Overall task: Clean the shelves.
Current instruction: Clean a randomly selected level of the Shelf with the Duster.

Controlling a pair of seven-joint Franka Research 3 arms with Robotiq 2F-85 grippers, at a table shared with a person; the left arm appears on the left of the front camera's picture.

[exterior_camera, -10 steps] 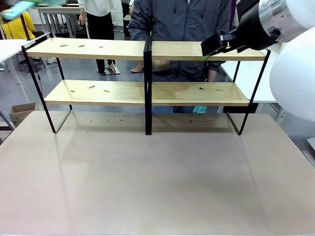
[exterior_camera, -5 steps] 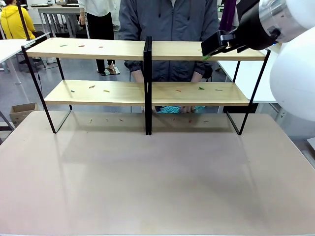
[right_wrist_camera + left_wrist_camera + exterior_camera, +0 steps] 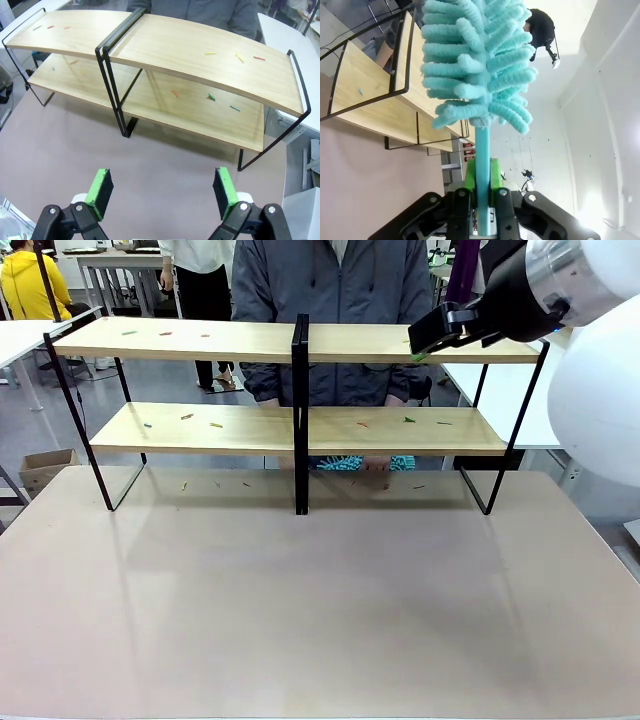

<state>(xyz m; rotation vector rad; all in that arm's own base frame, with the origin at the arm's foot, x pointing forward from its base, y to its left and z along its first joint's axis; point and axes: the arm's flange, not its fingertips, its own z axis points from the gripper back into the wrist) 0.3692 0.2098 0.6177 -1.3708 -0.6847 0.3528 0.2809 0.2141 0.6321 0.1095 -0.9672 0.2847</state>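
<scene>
The shelves (image 3: 250, 430) stand across the far half of the table, two wooden boards on a black frame, with small coloured scraps (image 3: 187, 417) scattered on both tiers. In the left wrist view my left gripper (image 3: 480, 192) is shut on the handle of a teal fluffy duster (image 3: 475, 65), held up in the air with the shelves (image 3: 365, 95) off to its side. My right gripper (image 3: 161, 192) hangs open and empty, high above the table in front of the shelves (image 3: 200, 50). The right arm (image 3: 520, 290) shows at the upper right, level with the top tier.
A person (image 3: 330, 290) stands behind the shelves and has their hands low in front of a teal patterned thing, seen behind the table under the lower tier. More scraps (image 3: 215, 483) lie on the table beneath the shelves. A cardboard box (image 3: 45, 465) sits on the floor at the left.
The teal duster blur at the front view's top left corner has gone out of frame. The person has stepped to the middle and more of the teal patterned thing shows under the lower tier. My right arm is still.
</scene>
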